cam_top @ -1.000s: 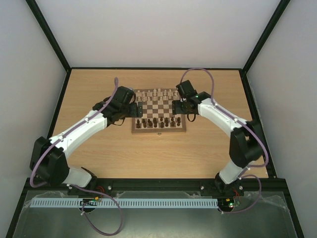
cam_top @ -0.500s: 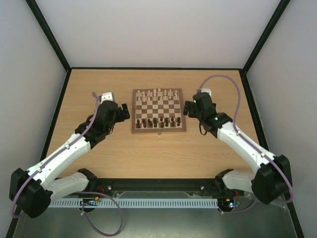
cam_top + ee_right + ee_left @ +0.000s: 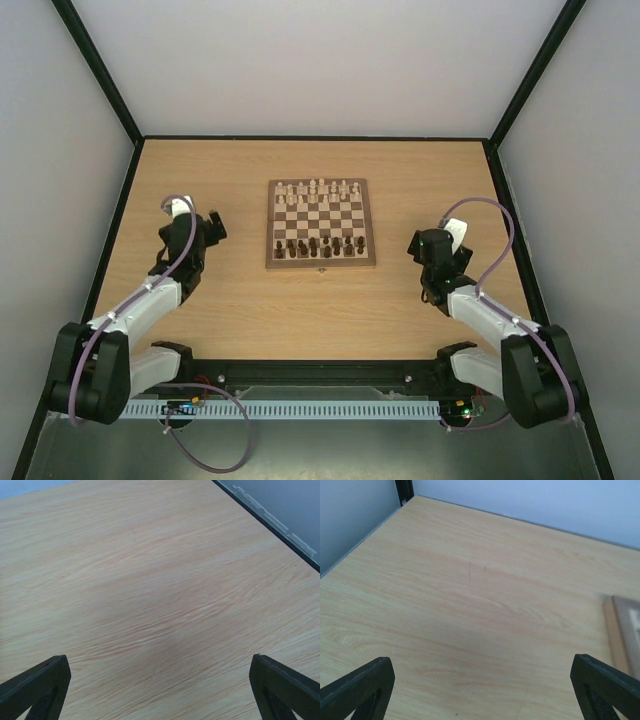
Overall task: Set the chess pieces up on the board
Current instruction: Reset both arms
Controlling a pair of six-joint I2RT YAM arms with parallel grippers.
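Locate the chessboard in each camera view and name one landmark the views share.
Top external: the board sits mid-table, slightly toward the far side.
Left wrist: only its blurred frame edge shows at the right border.
Right wrist: not in view.
Shared landmark: the light wooden table.

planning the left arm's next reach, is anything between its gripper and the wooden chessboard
Nothing visible: only bare light wooden tabletop lies between the open left gripper and the square checkered wooden chessboard.

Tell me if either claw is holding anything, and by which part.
Nothing is held: the left claw and right claw are both open and empty.
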